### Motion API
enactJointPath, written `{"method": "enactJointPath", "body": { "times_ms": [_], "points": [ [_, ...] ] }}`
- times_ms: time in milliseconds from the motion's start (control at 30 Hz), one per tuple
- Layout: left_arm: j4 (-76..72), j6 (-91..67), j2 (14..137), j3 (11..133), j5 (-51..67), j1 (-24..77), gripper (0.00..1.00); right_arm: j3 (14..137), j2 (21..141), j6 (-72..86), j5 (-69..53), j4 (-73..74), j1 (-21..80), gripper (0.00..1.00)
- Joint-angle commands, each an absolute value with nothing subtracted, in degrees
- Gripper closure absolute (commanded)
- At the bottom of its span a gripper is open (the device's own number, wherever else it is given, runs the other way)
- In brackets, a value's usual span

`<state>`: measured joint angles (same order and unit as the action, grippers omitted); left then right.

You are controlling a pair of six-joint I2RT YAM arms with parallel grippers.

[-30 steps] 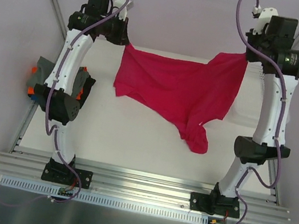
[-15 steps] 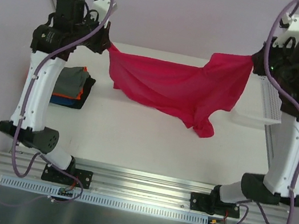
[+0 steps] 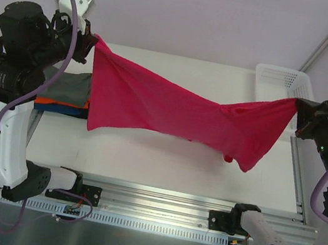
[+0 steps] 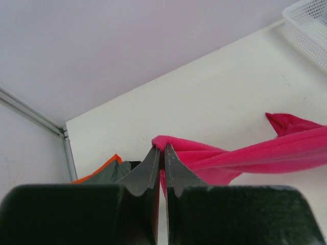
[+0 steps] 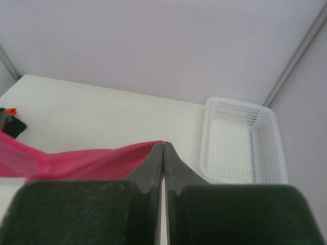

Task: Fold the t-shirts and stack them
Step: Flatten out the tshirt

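A magenta-red t-shirt hangs stretched in the air between both arms, above the white table. My left gripper is shut on its left corner, high at the far left. My right gripper is shut on the other corner at the right edge. The cloth sags in the middle and a loose fold dangles lower right. A stack of folded t-shirts, grey on top with orange, blue and black below, lies at the table's left edge, partly behind the left arm.
A white lattice basket stands at the back right corner of the table, also in the right wrist view as the basket. Aluminium rails run along the near edge, with both arm bases bolted there.
Both arms have swung outward and up, pulling the red shirt from a bunched drape into a wide taut span. The folded stack has stayed in view.
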<state>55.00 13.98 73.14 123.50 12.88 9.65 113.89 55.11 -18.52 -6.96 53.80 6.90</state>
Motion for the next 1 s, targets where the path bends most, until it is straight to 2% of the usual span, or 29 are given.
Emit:
{"method": "enactJointPath", "body": {
  "times_ms": [0, 167, 333, 500, 633, 767, 967],
  "points": [
    [49.93, 16.17, 77.42, 127.78, 8.62, 8.79, 1.0, 114.34, 59.32, -23.37, 3.21, 47.12, 6.42, 0.99],
    [46.5, 17.58, 87.44, 135.26, 7.73, 8.79, 1.0, 115.83, 66.52, -23.56, 6.32, 39.92, 6.33, 0.99],
    [45.44, 17.49, 96.66, 141.4, 8.78, 8.79, 1.0, 124.17, 80.12, -23.9, 6.77, 38.76, 6.24, 0.99],
    [44.56, 17.49, 101.95, 144.66, 10.63, 9.05, 1.0, 130.86, 86.74, -24.17, 4.93, 38.76, 6.24, 0.99],
    [43.86, 18.36, 102.84, 147.21, 10.29, 11.77, 1.0, 130.69, 85.79, -21.98, 4.84, 38.49, 6.33, 0.99],
    [43.86, 19.69, 99.68, 145.73, 8.88, 16.34, 1.0, 127.8, 79.13, -22.5, 3.69, 39.37, 6.33, 0.99],
    [44.03, 20.48, 88.7, 134.32, 6.59, 21.0, 1.0, 117.8, 65.67, -22.51, 3.95, 45.94, 6.24, 0.99]
  ]
}}
